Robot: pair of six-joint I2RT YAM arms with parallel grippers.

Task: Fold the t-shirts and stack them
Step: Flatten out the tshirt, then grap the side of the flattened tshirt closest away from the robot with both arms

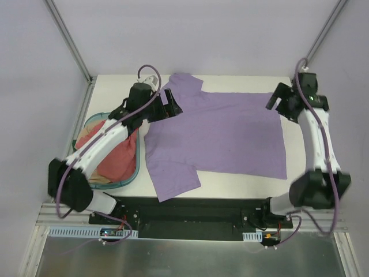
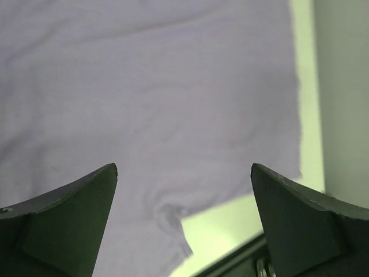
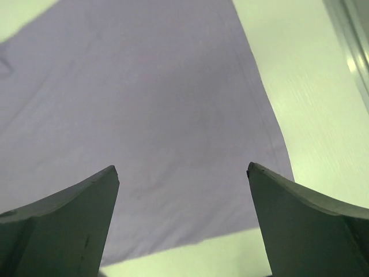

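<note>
A lavender-purple t-shirt (image 1: 225, 135) lies spread flat on the white table (image 1: 242, 183), sleeves toward the left. My left gripper (image 1: 170, 104) hovers open above its far left part near the far sleeve. The left wrist view shows the cloth (image 2: 144, 104) and the armpit edge between the empty jaws (image 2: 184, 173). My right gripper (image 1: 275, 103) hovers open over the shirt's far right corner. In the right wrist view, the shirt's side edge spans the gap of that gripper (image 3: 183, 173), which holds nothing. A dusty pink-red t-shirt (image 1: 112, 156) lies bunched in the basket, with a tan one (image 1: 95, 180) peeking out beneath it.
The teal oval basket (image 1: 131, 175) stands at the table's left edge, under the left arm. Grey walls and metal frame posts (image 1: 69, 40) close in the table. A black rail (image 1: 190, 210) with the arm bases runs along the near edge.
</note>
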